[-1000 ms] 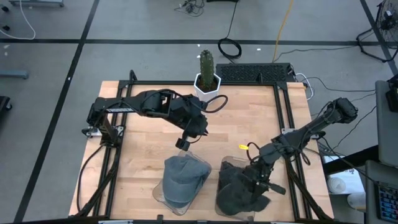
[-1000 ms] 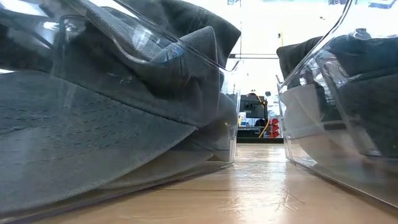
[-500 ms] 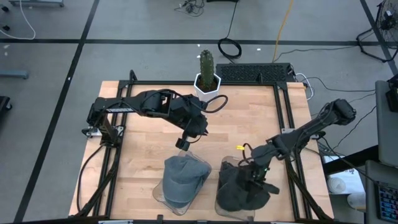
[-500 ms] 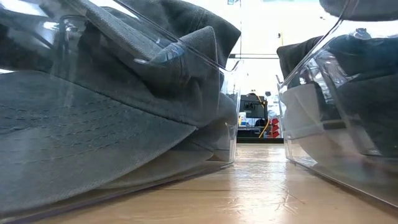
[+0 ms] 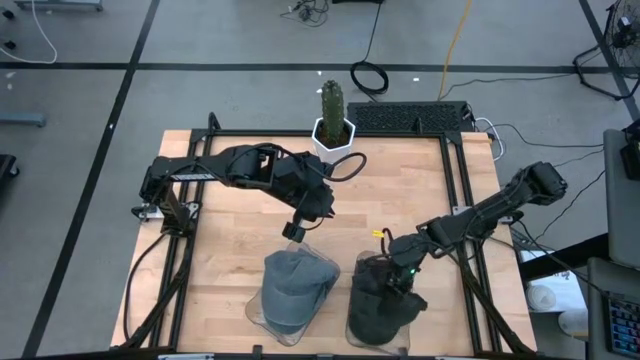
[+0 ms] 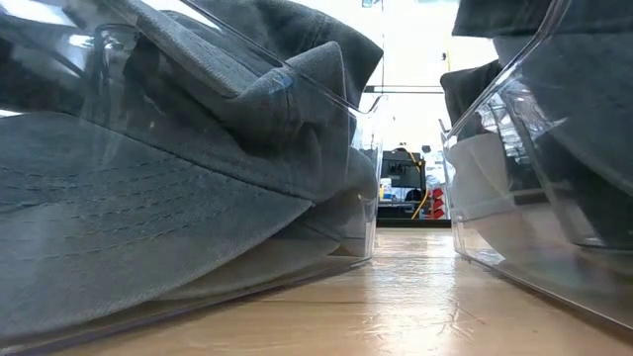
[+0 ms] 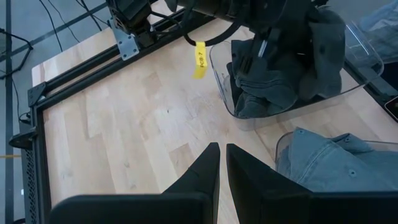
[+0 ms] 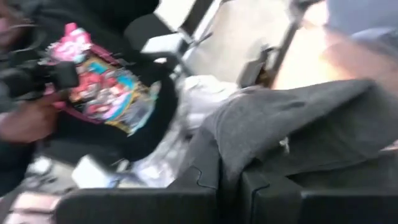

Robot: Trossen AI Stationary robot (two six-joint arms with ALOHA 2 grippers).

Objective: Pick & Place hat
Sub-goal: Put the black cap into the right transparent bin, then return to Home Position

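A dark grey hat (image 5: 378, 312) lies bunched in a clear container (image 5: 352, 268) at the table's near edge, right of centre. My right gripper (image 5: 398, 283) is over it, shut on its cloth (image 8: 298, 130). A blue-grey hat (image 5: 292, 288) fills a second clear container (image 5: 256, 312) to its left; in the low view both containers stand on the table, the blue-grey hat (image 6: 148, 208) and the dark hat (image 6: 584, 138) inside them. My left gripper (image 5: 294, 233) hovers shut just beyond the blue-grey hat (image 7: 336, 168), touching nothing. My right gripper (image 8: 230, 173) pinches a fold of the dark grey hat's cloth (image 8: 235, 146) between its two fingers, coming from above and the table's right. How many layers it has, I cannot tell. The rest of the hat stays in its container, bunched under the gripper.
A cactus in a white pot (image 5: 333, 125) stands at the far edge, with a black ribbed mat (image 5: 410, 118) to its right. Bare wood (image 5: 230, 230) lies between the arms and the containers. A person in a black printed shirt (image 8: 106, 87) shows beyond the table.
My right gripper has moved toward the table's left, across the dark grey hat. The hat's right part has been drawn in with it, so the hat is more bunched, and dark cloth has risen higher in its container in the low view.
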